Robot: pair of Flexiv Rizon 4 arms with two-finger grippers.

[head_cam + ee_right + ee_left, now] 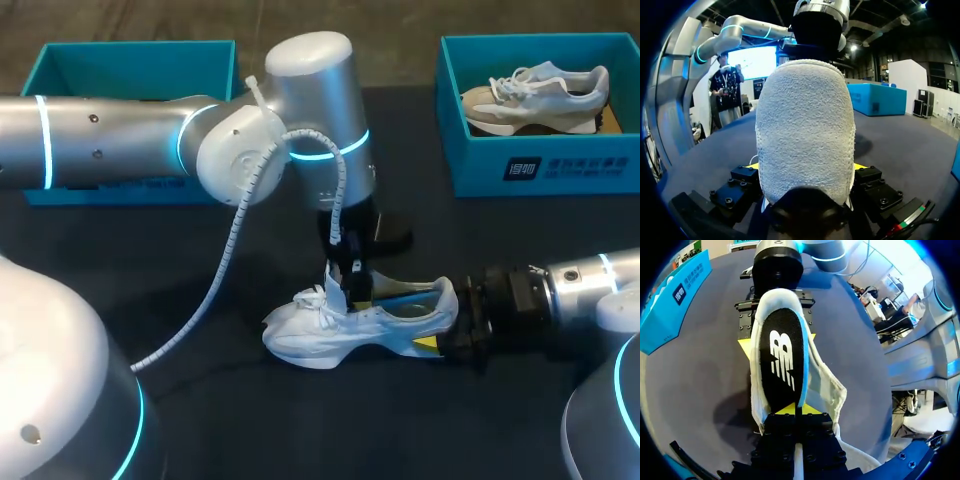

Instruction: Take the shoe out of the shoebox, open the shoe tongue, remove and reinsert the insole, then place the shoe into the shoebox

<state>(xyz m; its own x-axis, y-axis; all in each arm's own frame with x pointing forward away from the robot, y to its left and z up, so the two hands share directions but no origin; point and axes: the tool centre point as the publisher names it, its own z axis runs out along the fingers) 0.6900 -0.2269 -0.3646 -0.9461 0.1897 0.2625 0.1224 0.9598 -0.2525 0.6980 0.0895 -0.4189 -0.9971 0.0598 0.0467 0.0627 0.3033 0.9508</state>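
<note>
Only from the left wrist and the head is the insole seen inside the shoe, which is pinched by the right gripper; the left gripper is pressed together.

**Inspector:** Seen from the head camera, what bars your way to the shoe?

**Assessor:** At 12 o'clock the left gripper stands over its opening, clamped on the insole. At 3 o'clock the right gripper clasps the heel.

**Inspector:** Free room?

**Assessor:** You have bare table from 5 to 9 o'clock. The left shoebox at 10 and the right shoebox at 1 stand well apart.
</note>
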